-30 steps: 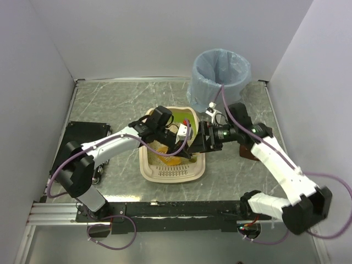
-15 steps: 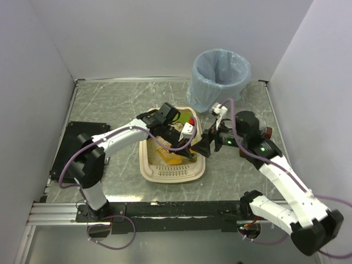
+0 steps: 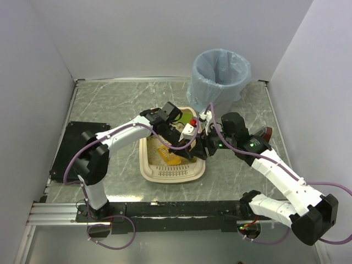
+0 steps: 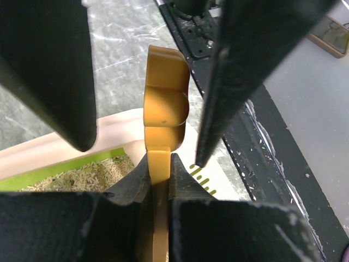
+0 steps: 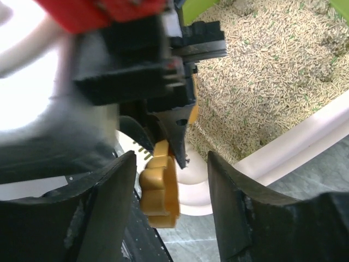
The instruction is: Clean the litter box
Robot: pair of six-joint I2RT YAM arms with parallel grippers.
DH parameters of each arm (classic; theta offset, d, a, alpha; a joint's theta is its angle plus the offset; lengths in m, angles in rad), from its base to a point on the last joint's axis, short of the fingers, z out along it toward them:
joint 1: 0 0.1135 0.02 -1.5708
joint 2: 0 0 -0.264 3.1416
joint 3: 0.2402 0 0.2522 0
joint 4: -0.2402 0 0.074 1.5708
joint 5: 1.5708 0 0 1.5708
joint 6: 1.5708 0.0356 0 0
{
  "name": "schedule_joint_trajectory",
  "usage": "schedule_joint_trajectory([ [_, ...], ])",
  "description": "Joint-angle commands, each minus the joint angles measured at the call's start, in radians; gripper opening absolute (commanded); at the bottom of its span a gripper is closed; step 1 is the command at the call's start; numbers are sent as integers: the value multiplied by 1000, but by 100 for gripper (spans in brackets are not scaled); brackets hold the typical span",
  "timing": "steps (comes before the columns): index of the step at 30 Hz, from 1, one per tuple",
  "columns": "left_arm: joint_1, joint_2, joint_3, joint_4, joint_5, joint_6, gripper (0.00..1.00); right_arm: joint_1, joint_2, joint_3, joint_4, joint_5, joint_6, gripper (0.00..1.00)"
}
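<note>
The litter box [image 3: 170, 175] sits mid-table, cream rim, lime-green inner wall, beige litter [image 5: 272, 71]. My left gripper [image 3: 181, 144] hangs over its right side, shut on the handle of an orange scoop [image 4: 165, 103], whose slotted head [image 3: 169, 158] lies in the litter. My right gripper [image 3: 201, 147] is open, level with the box's right rim [image 5: 294, 147]. Its fingers [image 5: 103, 213] stand on either side of the scoop's handle end [image 5: 161, 191] without touching. They show as big dark shapes [image 4: 256, 65] in the left wrist view [image 4: 159, 161].
A grey round bin [image 3: 220, 74] with a light-blue bag stands behind the box at back right. A black mat [image 3: 77, 146] lies at the left edge. A small brown object [image 3: 265, 133] lies right of the right arm. White walls close three sides.
My right gripper moved down slightly and now straddles the scoop's handle end. My left gripper turned slightly, still holding the scoop.
</note>
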Motion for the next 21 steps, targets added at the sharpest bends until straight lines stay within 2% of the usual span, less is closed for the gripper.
schedule_joint_trajectory([
  [1,4,0,70,-81,97,118,1,14,-26,33,-14,14,-44,64],
  [2,6,12,79,-104,105,130,1,17,-26,31,-19,14,-55,64],
  [4,7,26,108,-141,114,170,1,20,-25,36,-27,12,-63,56],
  [8,7,49,131,-167,106,153,1,34,-22,40,12,-2,-41,55],
  [12,7,45,122,-152,91,135,1,48,-17,53,33,8,-25,39],
  [15,7,34,108,-142,77,130,1,50,-12,53,36,8,-15,40],
  [17,7,25,99,-125,73,118,1,50,-5,56,41,3,-6,37],
  [18,7,23,93,-104,67,98,1,50,-3,53,52,-2,2,20],
  [19,7,22,93,-96,61,89,3,50,0,54,55,-18,3,9],
  [20,6,22,93,-90,56,70,18,53,7,59,50,-29,0,0],
  [21,7,22,97,-89,56,67,28,62,9,66,50,-2,14,0],
])
